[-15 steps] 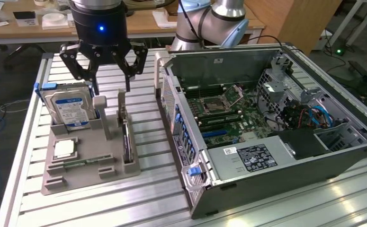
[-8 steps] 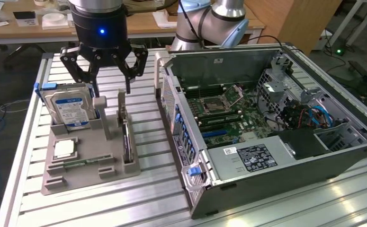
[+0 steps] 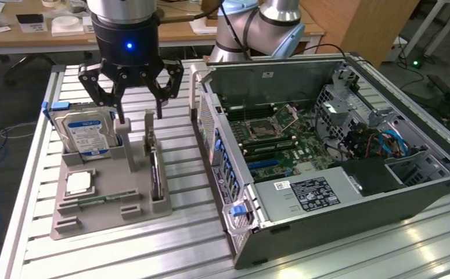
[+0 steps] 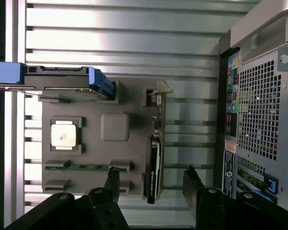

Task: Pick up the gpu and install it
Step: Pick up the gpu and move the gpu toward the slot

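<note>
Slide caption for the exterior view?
Open end effector above the gpu in its tray, beside the open case.

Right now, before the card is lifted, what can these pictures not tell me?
gpu: its flat faces. It stands on edge in the grey tray and is nearly edge-on in both views.
computer case: which card slot is free. The slots are too small in the exterior view.
hard drive: its lower part, hidden by the tray's holder in the exterior view.

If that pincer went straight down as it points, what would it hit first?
Probably the gpu, standing on edge in the grey tray: in the wrist view it lies between the fingers of the open pincer, though depth is unclear.
</note>
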You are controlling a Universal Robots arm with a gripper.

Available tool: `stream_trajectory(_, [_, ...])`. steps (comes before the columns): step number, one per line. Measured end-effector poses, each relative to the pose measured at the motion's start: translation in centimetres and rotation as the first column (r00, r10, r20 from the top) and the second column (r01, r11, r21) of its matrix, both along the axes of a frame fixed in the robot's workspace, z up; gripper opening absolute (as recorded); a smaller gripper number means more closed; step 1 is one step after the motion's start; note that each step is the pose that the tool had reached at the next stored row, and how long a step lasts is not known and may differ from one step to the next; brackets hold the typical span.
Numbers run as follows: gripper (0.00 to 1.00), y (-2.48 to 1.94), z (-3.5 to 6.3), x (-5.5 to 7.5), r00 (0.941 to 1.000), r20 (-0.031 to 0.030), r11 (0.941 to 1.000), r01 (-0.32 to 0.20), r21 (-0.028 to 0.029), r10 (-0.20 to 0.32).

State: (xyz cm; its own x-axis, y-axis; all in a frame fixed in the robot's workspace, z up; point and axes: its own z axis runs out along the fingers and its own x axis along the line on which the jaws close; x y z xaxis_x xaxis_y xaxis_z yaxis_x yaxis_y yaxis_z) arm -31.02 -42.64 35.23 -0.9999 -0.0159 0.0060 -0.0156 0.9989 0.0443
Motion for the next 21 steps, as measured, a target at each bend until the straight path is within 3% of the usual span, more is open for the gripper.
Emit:
stream_trajectory(6, [0.65, -0.42, -0.48, 0.1, 1.0, 0.0, 1.0, -0.002, 0.0001, 0.002])
stream_trajectory(21, [0.65, -0.61, -1.9, 0.4, 1.0, -0.0002, 1.0, -0.002, -0.0002, 0.002])
